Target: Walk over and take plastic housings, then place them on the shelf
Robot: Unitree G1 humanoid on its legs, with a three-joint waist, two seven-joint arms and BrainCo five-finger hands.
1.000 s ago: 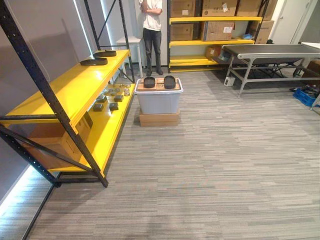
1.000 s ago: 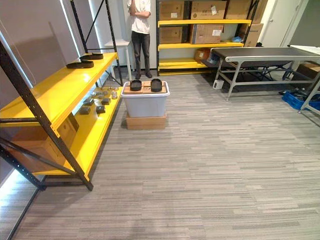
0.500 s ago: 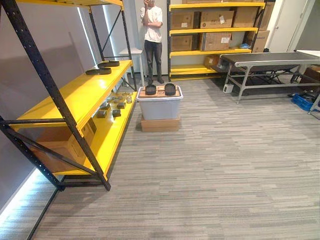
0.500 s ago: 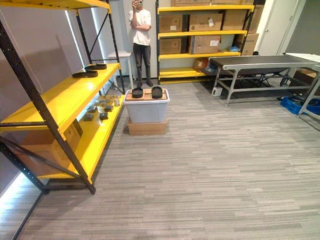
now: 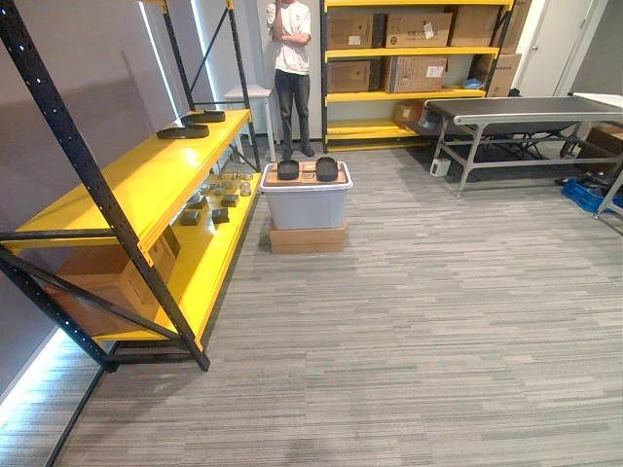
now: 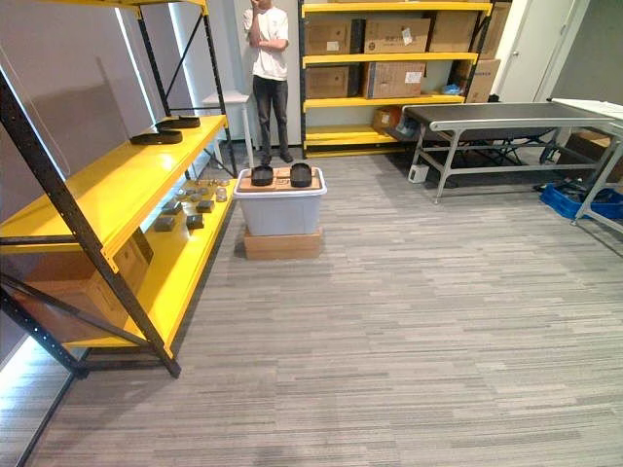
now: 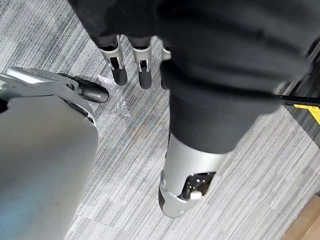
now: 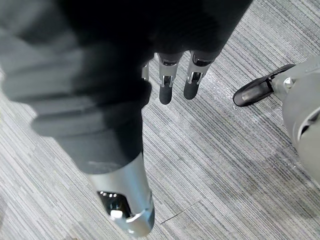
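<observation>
The left hand [image 7: 120, 67] and right hand [image 8: 165, 86] hang slack and empty while the black housings [image 5: 288, 169] sit on the bin [image 5: 307, 206] well ahead, so a drifting walk could clip the shelf [image 5: 146, 177] or bump the bin.

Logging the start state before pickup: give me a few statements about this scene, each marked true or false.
1. Two housings sit on the bin. True.
2. The left hand holds a housing. False: it hangs open and empty.
3. The right hand is open above the floor. True.
4. The shelf holds no housings. False: two more lie on it.
5. A person stands beyond the bin. True.
</observation>
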